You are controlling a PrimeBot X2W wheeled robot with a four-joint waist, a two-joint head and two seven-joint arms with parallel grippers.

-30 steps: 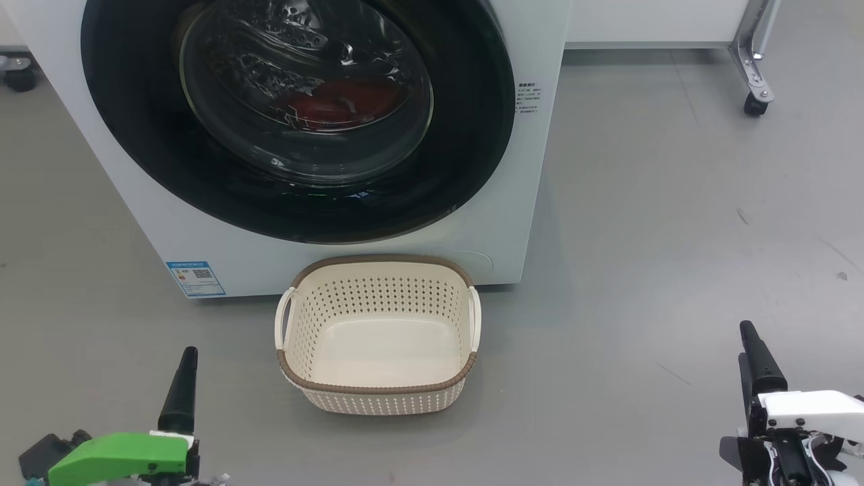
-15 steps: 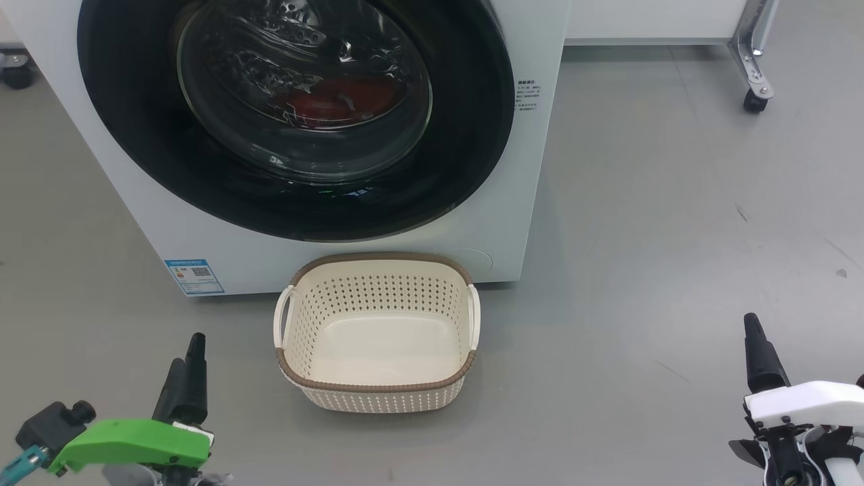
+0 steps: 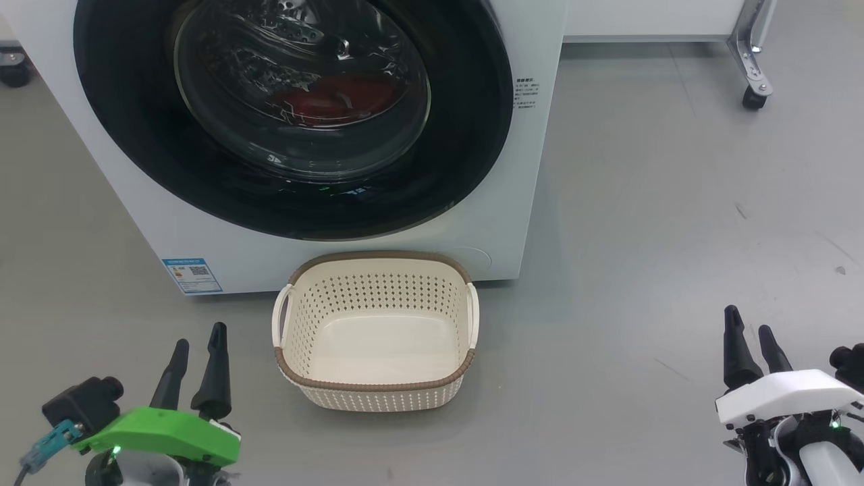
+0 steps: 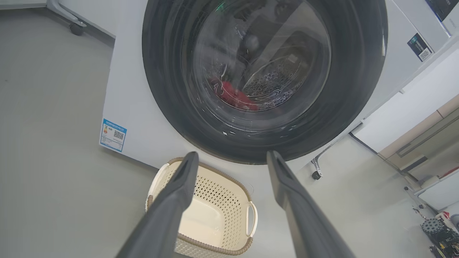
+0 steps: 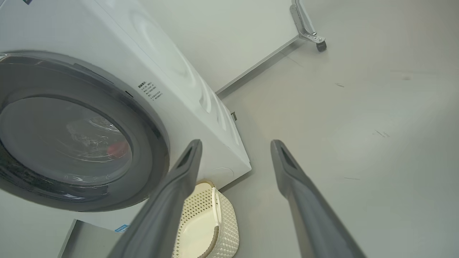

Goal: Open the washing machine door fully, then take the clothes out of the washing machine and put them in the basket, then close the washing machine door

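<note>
The left gripper and right gripper hover wide open and empty, fingers pointing forward, the basket between them, the washing machine door shut just beyond, the clothes behind its glass.

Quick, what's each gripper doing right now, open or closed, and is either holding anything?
Left gripper, long, dark and two-fingered: open, holding nothing.
Right gripper, long, dark and two-fingered: open, holding nothing.

Left claw and right claw have each rolled, edging slightly forward.
</note>
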